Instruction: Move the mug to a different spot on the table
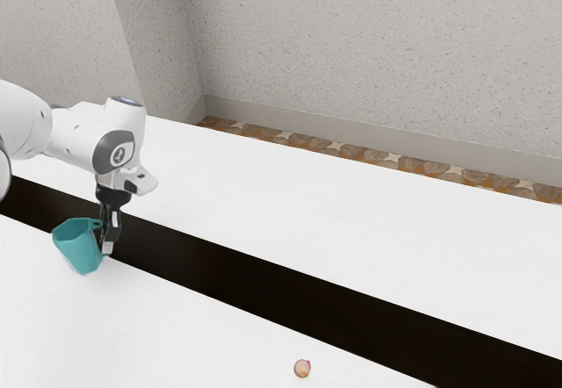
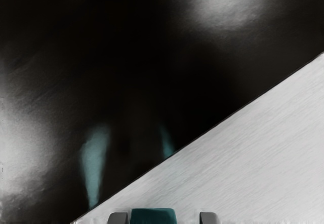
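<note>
A teal mug [image 1: 79, 243] hangs tilted just above the near white table [image 1: 176, 335], at the exterior view's left. My black gripper [image 1: 106, 230] comes down from the arm and is at the mug's handle on its right side. In the wrist view the mug's teal handle [image 2: 153, 216] sits between two grey fingertips [image 2: 117, 218], with the table's white edge [image 2: 243, 158] under my hand and a dark glossy gap beyond it, where a faint teal reflection shows.
A dark gap [image 1: 290, 287] runs diagonally between the near table and a second white surface [image 1: 351, 204] behind it. A small reddish ball [image 1: 302, 369] lies on the near table toward the front. A grey wall and patterned floor strip stand at the back.
</note>
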Controlling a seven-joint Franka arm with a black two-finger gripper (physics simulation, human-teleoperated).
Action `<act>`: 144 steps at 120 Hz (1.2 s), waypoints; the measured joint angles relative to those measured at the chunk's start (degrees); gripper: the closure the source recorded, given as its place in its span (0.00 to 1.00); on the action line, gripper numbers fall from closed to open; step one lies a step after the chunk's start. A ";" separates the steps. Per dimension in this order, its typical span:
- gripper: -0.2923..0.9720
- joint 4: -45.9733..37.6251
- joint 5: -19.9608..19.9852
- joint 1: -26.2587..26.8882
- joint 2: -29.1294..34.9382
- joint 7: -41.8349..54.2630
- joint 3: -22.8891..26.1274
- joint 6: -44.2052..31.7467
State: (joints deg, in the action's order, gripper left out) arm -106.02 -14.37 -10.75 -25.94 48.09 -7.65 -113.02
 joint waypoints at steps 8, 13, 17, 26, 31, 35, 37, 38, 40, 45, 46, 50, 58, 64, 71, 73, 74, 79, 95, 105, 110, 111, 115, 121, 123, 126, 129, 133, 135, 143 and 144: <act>0.72 0.25 -0.28 0.33 1.25 -0.28 0.10 0.74; 0.73 0.38 -0.54 0.72 2.34 -0.45 0.18 1.36; 0.73 0.48 -0.73 1.35 3.25 -0.59 0.16 2.01; 0.75 1.91 -2.47 4.28 4.74 -1.16 0.32 4.43; 0.76 2.64 -3.39 5.94 5.00 -1.50 0.38 5.74; 0.77 3.19 -3.97 7.61 5.02 -1.79 0.37 6.64; 0.78 3.46 -4.22 8.41 4.96 -1.93 0.36 7.04; 0.78 3.58 -4.34 8.81 4.92 -2.00 0.35 7.23; 0.79 3.88 -4.56 9.57 4.82 -2.14 0.35 7.59; 0.80 4.78 -5.53 11.76 4.54 -2.54 0.36 8.46; 0.80 4.94 -5.70 12.19 4.49 -2.62 0.37 8.62; 0.81 5.54 -6.31 13.50 4.17 -2.97 0.42 9.20; 0.83 6.34 -7.16 15.75 3.57 -3.66 0.44 10.11; 0.84 7.09 -7.59 17.57 2.88 -4.13 0.41 10.58; 0.85 8.34 -7.91 19.72 1.59 -4.65 0.40 10.99; 0.85 8.76 -7.98 20.25 1.19 -4.79 0.39 11.09; 0.85 8.96 -8.01 20.53 1.01 -4.85 0.38 11.13; 0.85 9.63 -8.14 21.73 0.33 -5.18 0.34 11.33; 0.85 10.10 -7.85 24.08 -0.77 -6.16 0.38 11.80; 0.85 10.20 -7.60 26.38 -0.98 -6.71 0.33 11.98; 0.85 10.35 -7.50 27.63 -1.26 -6.96 0.29 12.05; 0.85 10.43 -7.49 27.85 -1.35 -7.01 0.28 12.06; 0.85 10.93 -7.42 28.66 -1.72 -7.19 0.26 12.11; 0.85 11.46 -7.24 29.83 -2.22 -7.45 0.21 12.15; 0.85 11.56 -7.12 30.17 -2.34 -7.54 0.20 12.16; 0.85 11.68 -6.96 30.72 -2.51 -7.66 0.18 12.17; 0.85 11.76 -6.82 31.32 -2.67 -7.80 0.17 12.18; 0.85 12.00 -6.67 32.10 -2.86 -7.98 0.16 12.20; 0.85 12.39 -6.60 32.50 -3.01 -8.08 0.16 12.21; 0.85 14.28 -6.33 33.50 -4.21 -8.43 0.21 12.25; 0.85 14.51 -6.31 33.58 -4.40 -8.47 0.22 12.26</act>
State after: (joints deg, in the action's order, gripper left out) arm -91.52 -20.68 22.83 -30.34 39.62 -7.43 -100.76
